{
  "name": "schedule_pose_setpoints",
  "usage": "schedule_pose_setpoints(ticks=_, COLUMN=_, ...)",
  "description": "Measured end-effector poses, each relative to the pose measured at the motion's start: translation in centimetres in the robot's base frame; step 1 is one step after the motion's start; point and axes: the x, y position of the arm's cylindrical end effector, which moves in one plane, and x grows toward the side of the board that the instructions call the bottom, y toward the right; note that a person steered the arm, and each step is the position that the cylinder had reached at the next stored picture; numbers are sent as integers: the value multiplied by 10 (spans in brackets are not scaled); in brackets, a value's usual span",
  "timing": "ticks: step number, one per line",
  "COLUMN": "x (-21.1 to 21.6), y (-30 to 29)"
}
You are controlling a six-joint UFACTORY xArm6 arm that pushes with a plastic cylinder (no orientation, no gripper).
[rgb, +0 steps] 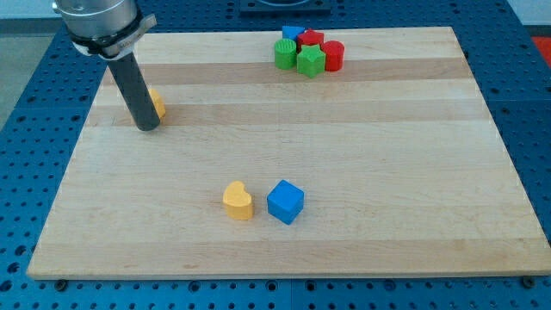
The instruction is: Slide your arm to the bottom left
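Bare and holding nothing, my tip (148, 127) is seen touching the orange block (156, 104) near the wooden board's (387, 172) upper-left corner, which could be dragged along if caught during travel to the bottom left.

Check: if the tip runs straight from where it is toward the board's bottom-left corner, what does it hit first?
Nothing, as far as the view shows. My tip sits at upper left, beside the orange block behind it; the yellow heart lies off that line.

table (387, 172): wood
top cluster: blue block (293, 34), two red blocks (312, 39) (334, 54), two green blocks (284, 53) (311, 60), touching
left: orange block (157, 104)
bottom middle: yellow heart (238, 201) just beside blue cube (285, 201)
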Motion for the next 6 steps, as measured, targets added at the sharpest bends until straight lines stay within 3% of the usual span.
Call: schedule_pose_setpoints(ticks=6, x=-135, y=-9)
